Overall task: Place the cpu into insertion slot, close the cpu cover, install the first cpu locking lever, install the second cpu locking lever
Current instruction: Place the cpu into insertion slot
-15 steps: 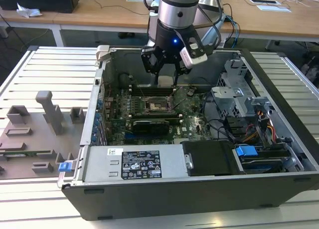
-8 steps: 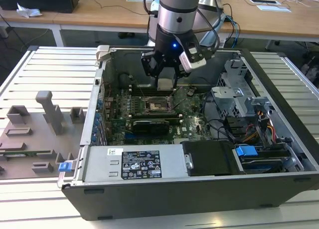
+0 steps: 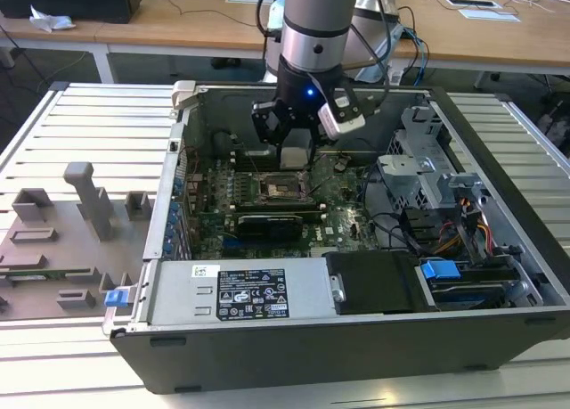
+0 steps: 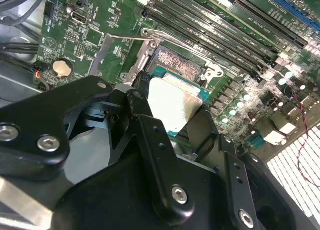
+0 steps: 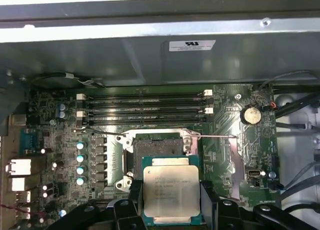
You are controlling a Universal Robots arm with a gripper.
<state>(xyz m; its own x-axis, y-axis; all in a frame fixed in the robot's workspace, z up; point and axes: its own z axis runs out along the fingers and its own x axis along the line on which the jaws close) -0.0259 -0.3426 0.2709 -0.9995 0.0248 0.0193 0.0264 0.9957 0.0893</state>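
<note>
My gripper (image 5: 171, 191) is shut on the cpu (image 5: 171, 194), a flat square chip with a pale metal top and green edge, pinched between two black fingers (image 5: 134, 199). The chip hangs just above and slightly short of the insertion slot (image 5: 157, 146), a black socket with a metal rim that lies open. In the second wrist view the cpu (image 4: 174, 105) hovers over the slot's exposed contacts (image 4: 180, 64). The cpu cover (image 4: 96, 54) lies swung open beside the slot. Two thin locking levers (image 5: 100, 133) (image 5: 217, 137) stick out to either side, unlatched. In the exterior view the gripper (image 3: 294, 151) sits over the slot (image 3: 283, 188).
Long black memory slots (image 5: 145, 107) run beside the socket. The open computer case (image 3: 178, 204) walls in the board; a drive cage (image 3: 427, 168) and cables (image 3: 445, 231) crowd the exterior view's right. Grey fixture blocks (image 3: 89, 200) stand outside at the left.
</note>
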